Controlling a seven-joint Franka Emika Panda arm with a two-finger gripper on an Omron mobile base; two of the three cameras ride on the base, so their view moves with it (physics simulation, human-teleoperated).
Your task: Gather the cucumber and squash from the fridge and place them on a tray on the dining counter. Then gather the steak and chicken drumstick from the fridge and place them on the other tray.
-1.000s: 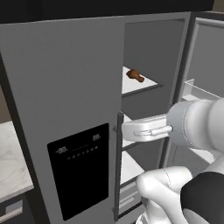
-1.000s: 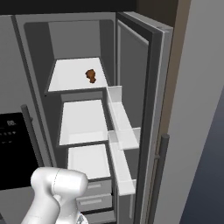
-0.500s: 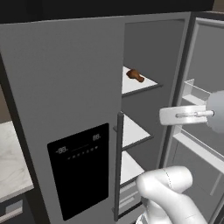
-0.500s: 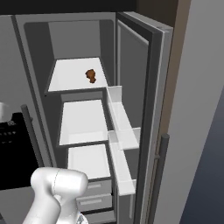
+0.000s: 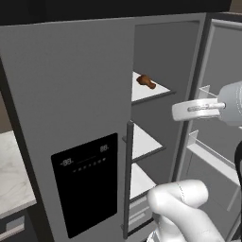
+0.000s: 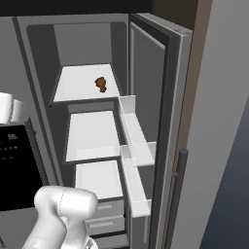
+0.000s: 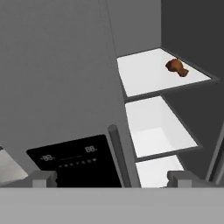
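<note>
The grey fridge (image 5: 71,94) stands with its right door (image 6: 160,73) swung open and its left door shut. A brown chicken drumstick (image 5: 145,81) lies alone on the top white shelf (image 6: 78,85), and shows at the upper right of the hand view (image 7: 176,67). My gripper (image 5: 176,111) hangs open and empty in front of the open compartment, below and short of the drumstick; its two dark fingertips (image 7: 43,178) stand wide apart. The lower shelves are bare. Cucumber, squash, steak, both trays and the dining counter are out of view.
The left door carries a black dispenser panel (image 5: 85,182) and a dark vertical handle (image 5: 128,179). Clear bins (image 6: 136,146) line the inside of the open door. Drawers (image 6: 104,219) sit at the fridge's bottom. A marble counter (image 5: 12,179) lies at the far left.
My hand has swung right and upward, away from the left door's handle to the front of the open compartment. The drumstick has not moved.
</note>
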